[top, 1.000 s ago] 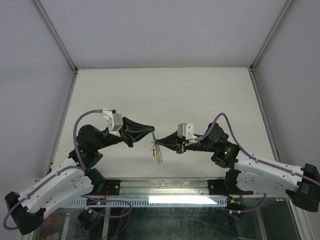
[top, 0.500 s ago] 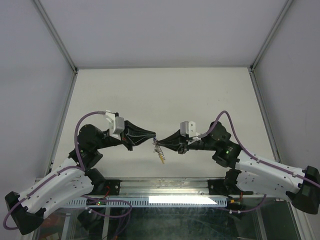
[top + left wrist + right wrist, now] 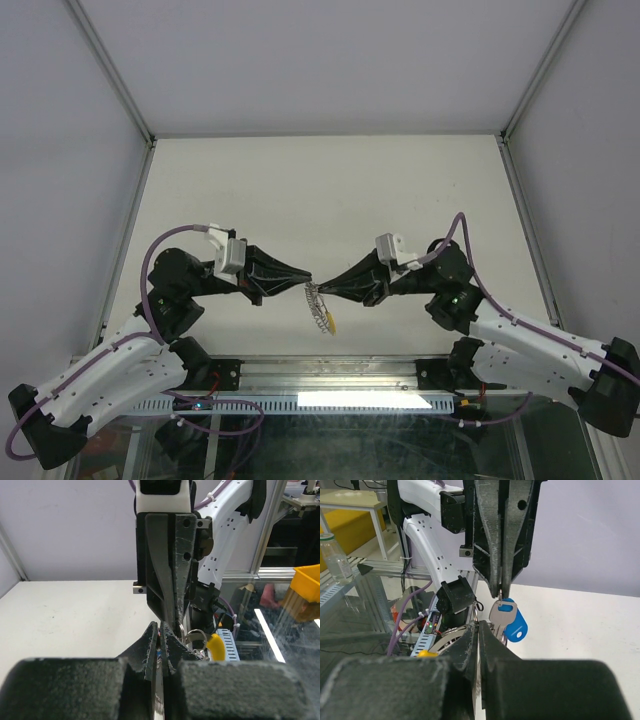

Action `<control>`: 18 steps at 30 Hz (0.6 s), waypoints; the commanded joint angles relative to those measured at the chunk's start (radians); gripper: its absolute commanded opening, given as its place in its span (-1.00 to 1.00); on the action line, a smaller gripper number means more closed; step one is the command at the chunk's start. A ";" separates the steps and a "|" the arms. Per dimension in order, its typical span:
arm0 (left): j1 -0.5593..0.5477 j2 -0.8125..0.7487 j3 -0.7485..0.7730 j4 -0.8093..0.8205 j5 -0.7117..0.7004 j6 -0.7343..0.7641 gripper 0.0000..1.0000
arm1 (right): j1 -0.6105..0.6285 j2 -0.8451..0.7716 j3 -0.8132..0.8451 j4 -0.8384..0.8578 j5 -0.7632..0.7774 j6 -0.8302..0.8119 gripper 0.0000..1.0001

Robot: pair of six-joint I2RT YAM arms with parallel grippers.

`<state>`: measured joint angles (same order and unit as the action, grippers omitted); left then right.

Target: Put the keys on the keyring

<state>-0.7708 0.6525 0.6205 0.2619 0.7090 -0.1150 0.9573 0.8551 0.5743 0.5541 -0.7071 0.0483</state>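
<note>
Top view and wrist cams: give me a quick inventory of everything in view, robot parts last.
keys: two seen, silver and blue-headed, between the gripper tips
keyring: one, whitish-silver with yellow segment, hanging under the tips
table: one, off-white, beneath the arms
bottle: one, clear, off the table
left gripper: one, black, shut on keys
right gripper: one, black, apparently shut on keyring

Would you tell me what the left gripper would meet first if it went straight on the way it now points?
The right gripper: its closed tips face the left gripper almost tip to tip, with the keys and the keyring hanging there. Depth is unclear, so it might slip past.
</note>
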 commanded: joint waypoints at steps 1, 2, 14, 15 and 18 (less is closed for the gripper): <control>0.010 -0.005 0.044 0.056 0.039 0.006 -1.00 | -0.033 0.014 0.000 0.167 -0.080 0.103 -1.00; 0.010 -0.004 0.044 0.056 0.041 0.008 -1.00 | -0.040 0.017 -0.002 0.182 -0.093 0.115 -1.00; 0.010 -0.007 0.078 -0.031 0.020 0.067 -1.00 | -0.109 -0.025 -0.014 0.136 -0.163 0.145 -1.00; 0.010 -0.007 0.084 -0.040 0.019 0.073 -1.00 | -0.113 -0.033 -0.012 0.115 -0.164 0.134 -1.00; 0.010 -0.006 0.093 -0.051 0.016 0.080 -1.00 | -0.122 -0.051 -0.006 0.064 -0.170 0.110 -1.00</control>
<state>-0.7708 0.6540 0.6651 0.2226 0.7341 -0.0742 0.8486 0.8459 0.5438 0.6518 -0.8558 0.1883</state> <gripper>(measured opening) 0.003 0.006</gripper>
